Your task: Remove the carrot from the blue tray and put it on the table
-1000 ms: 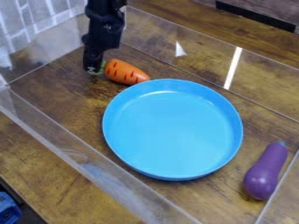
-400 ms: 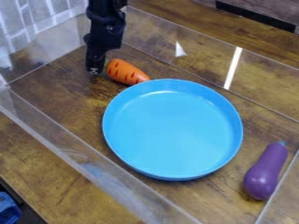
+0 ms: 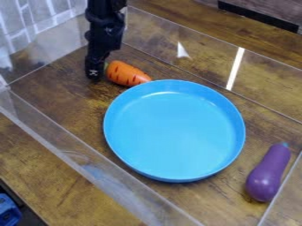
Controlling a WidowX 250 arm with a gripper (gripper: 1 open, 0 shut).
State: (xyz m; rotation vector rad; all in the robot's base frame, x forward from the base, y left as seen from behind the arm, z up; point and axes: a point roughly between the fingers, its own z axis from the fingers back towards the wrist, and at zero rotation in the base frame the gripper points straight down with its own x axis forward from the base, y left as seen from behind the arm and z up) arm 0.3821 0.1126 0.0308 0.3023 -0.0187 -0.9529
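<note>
Carrot (image 3: pixel 127 73): lying on the table (image 3: pixel 59 88), just outside the blue tray (image 3: pixel 174 129).
Gripper (image 3: pixel 94 72): released, jaws spread at the carrot's leafy end.
Risk: a finger snagging the carrot on retreat could roll it.

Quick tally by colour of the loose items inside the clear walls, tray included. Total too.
Orange: 1, the carrot, lying on the table beside the gripper, off the tray
Blue: 1, the blue tray, nothing in it
Purple: 1, the eggplant, right of the tray
Total: 3
</note>
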